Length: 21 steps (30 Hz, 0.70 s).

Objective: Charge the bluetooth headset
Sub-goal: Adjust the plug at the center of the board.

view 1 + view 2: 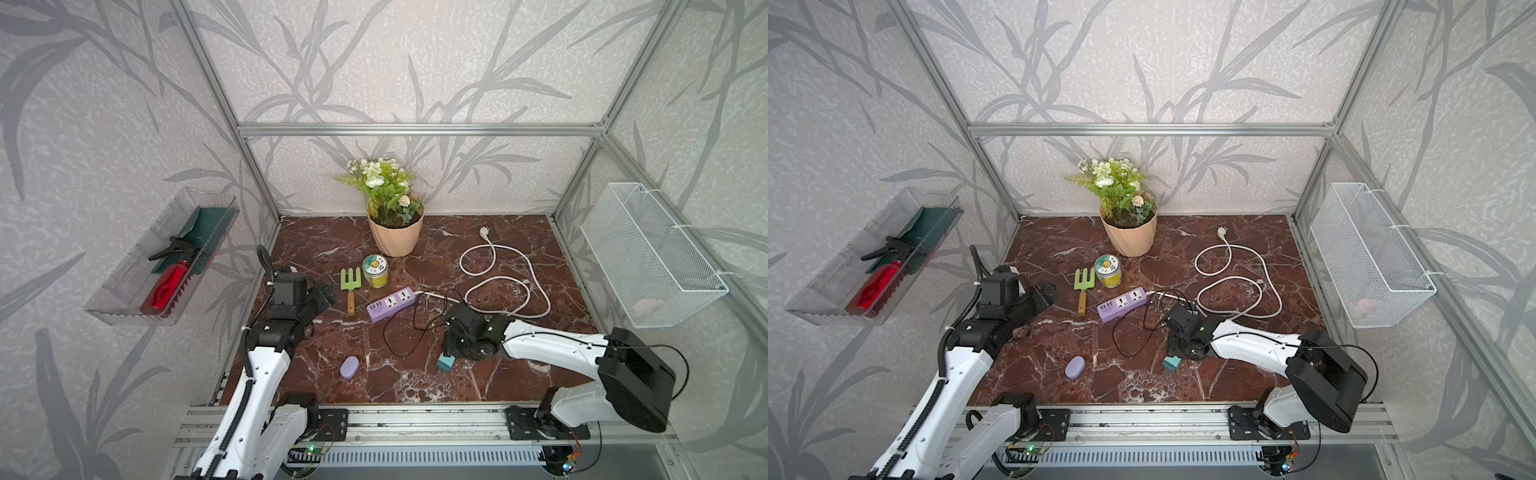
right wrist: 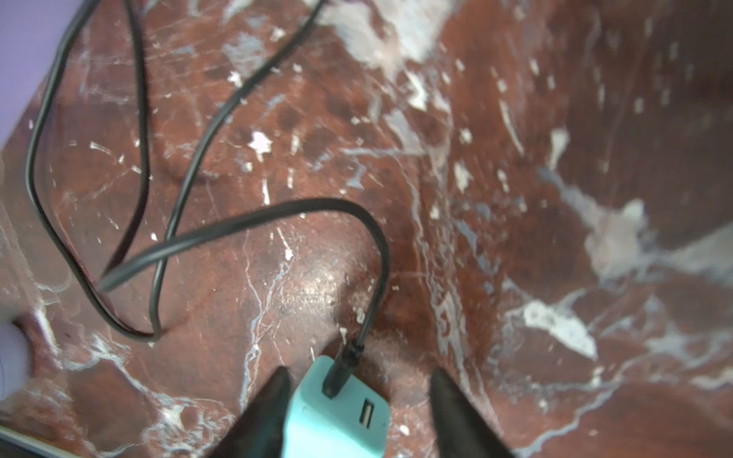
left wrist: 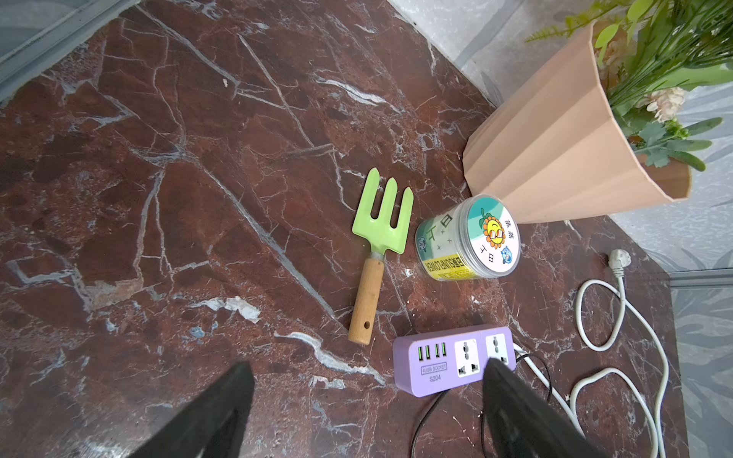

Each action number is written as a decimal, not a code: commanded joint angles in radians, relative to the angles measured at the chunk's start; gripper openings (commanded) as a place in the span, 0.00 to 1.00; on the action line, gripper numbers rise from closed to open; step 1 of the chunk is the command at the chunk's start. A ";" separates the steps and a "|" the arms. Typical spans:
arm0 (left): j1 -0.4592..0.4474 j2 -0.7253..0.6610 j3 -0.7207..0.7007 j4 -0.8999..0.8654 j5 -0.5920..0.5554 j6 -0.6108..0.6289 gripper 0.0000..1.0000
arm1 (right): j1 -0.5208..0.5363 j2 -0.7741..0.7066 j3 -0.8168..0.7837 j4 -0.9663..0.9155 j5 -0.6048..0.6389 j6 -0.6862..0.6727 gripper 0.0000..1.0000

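At the table's (image 1: 478, 386) front, the teal charger plug (image 2: 337, 412) is being straddled by the right gripper's (image 2: 359, 372) parted jaws, left gripper (image 3: 368, 365) wide and empty, lavender headset case (image 1: 349, 367) lying well apart leftward; firm grip probably needed next.

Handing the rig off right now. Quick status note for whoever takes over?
Left gripper: open, empty, hovering beside the power strip.
Right gripper: open, jaws on either side of the teal charger, which lies on the table; it is not lifted.
Headset: on the table near the front edge, with nothing plugged into it.
Done: the black cable is plugged into the charger.
Left: put the charger into the strip and the cable's free end into the headset. The strip's own wall plug lies loose on the table.
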 commanded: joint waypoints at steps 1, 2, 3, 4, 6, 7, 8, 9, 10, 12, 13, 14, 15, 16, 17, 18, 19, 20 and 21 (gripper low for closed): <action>0.000 -0.019 -0.016 -0.025 0.013 0.003 0.91 | 0.008 -0.074 -0.021 -0.056 -0.024 0.039 0.70; 0.001 -0.021 -0.019 -0.024 0.014 0.001 0.92 | 0.018 -0.091 -0.020 -0.078 -0.021 0.049 0.72; 0.000 -0.021 -0.023 -0.023 0.018 -0.002 0.92 | 0.027 -0.102 -0.017 -0.097 -0.019 0.059 0.73; 0.000 -0.022 -0.025 -0.019 0.021 -0.004 0.92 | 0.033 -0.104 -0.011 -0.116 -0.025 0.066 0.74; -0.001 -0.028 -0.031 -0.012 0.025 -0.009 0.92 | 0.045 -0.092 -0.002 -0.144 -0.047 0.088 0.75; -0.002 -0.032 -0.036 -0.011 0.027 -0.010 0.92 | 0.054 -0.081 -0.002 -0.139 -0.053 0.098 0.75; -0.001 -0.038 -0.041 -0.008 0.028 -0.012 0.92 | 0.066 -0.066 0.001 -0.133 -0.056 0.109 0.76; -0.001 -0.044 -0.046 -0.005 0.030 -0.015 0.92 | 0.074 -0.049 0.002 -0.120 -0.063 0.115 0.76; -0.001 -0.050 -0.051 -0.003 0.032 -0.016 0.92 | 0.079 -0.030 0.005 -0.106 -0.072 0.122 0.76; -0.001 -0.060 -0.055 -0.003 0.034 -0.018 0.92 | 0.088 0.014 0.019 -0.081 -0.087 0.133 0.76; -0.001 -0.064 -0.054 -0.004 0.034 -0.017 0.92 | 0.089 0.029 0.024 -0.071 -0.088 0.136 0.76; -0.002 -0.068 -0.054 -0.005 0.033 -0.016 0.92 | 0.089 0.041 0.030 -0.057 -0.088 0.139 0.76; -0.001 -0.071 -0.053 -0.007 0.034 -0.013 0.92 | 0.089 0.052 0.036 -0.048 -0.087 0.144 0.76; -0.001 -0.073 -0.054 -0.005 0.035 -0.014 0.92 | 0.089 0.061 0.042 -0.046 -0.080 0.147 0.76; -0.001 -0.075 -0.055 -0.003 0.038 -0.014 0.92 | 0.089 0.069 0.049 -0.041 -0.077 0.149 0.76; -0.002 -0.074 -0.056 0.000 0.043 -0.015 0.92 | 0.088 0.077 0.058 -0.040 -0.071 0.152 0.76; -0.002 -0.072 -0.059 0.006 0.045 -0.016 0.92 | 0.089 0.081 0.062 -0.039 -0.066 0.156 0.76; -0.001 -0.071 -0.062 0.011 0.047 -0.018 0.92 | 0.089 0.085 0.065 -0.033 -0.066 0.163 0.76; -0.002 -0.069 -0.065 0.016 0.051 -0.019 0.92 | 0.088 0.087 0.068 -0.025 -0.067 0.172 0.76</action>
